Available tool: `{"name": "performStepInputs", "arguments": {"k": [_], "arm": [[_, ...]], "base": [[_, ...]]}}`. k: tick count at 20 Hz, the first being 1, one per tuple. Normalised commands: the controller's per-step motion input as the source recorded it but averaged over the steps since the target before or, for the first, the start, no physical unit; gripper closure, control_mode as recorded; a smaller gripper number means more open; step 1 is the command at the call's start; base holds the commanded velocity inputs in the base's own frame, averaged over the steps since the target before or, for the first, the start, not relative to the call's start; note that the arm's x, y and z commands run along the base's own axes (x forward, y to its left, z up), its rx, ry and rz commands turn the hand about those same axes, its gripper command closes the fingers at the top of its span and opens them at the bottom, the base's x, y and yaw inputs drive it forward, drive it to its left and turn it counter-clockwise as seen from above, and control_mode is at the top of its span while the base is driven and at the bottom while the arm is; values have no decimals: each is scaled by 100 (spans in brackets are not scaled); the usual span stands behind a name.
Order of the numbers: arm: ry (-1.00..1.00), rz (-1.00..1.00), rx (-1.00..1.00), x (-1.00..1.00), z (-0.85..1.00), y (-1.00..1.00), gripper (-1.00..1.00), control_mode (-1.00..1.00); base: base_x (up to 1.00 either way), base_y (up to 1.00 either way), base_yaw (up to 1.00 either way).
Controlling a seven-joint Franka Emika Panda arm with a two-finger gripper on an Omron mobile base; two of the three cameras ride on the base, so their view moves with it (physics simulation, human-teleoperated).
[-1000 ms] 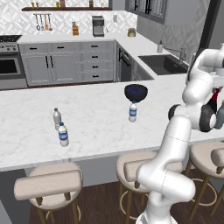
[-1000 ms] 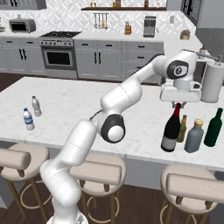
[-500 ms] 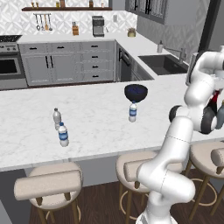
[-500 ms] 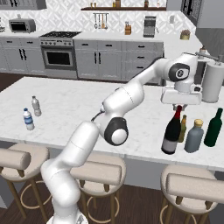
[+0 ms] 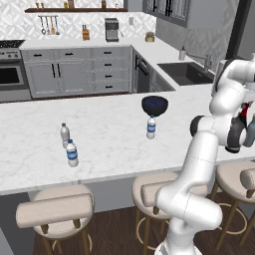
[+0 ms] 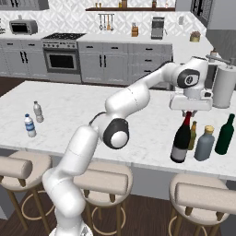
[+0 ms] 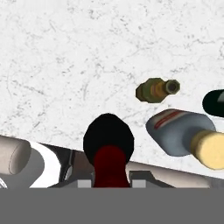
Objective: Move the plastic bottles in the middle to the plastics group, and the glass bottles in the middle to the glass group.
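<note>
Worktop: white marble island worktop (image 6: 115,115), grey kitchen cabinets behind.
Fingers: gripper (image 6: 187,113) clamped on the red top of the tall dark wine bottle (image 6: 180,140).
Axis: bottle upright, straight below the fingers.
Neighbours: slim brown-green beer bottle (image 6: 192,135) and squat grey-blue bottle (image 6: 204,143) just beside the wine bottle.
Labels: none readable.

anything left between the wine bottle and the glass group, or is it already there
Nothing visible stands between them. The wine bottle, its red neck in the shut claw, already sits on the counter right beside the small brown bottle, the grey-blue bottle and the green bottle.
</note>
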Motion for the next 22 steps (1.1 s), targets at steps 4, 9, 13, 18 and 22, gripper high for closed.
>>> {"name": "performStepInputs", "arguments": {"k": [4,9,13,18,22], "arm": [[-11,0,0,5,4,-3,100,-100],[-8,0,-5,6,3,0,100,-100],[0,0,-3,0,0,0,100,-100],[0,0,-1,0,0,0,100,-100],[0,0,0,0,0,0,100,-100]], "base": [[0,0,0],[0,0,0],[0,0,0],[0,0,0],[0,0,0]]}}
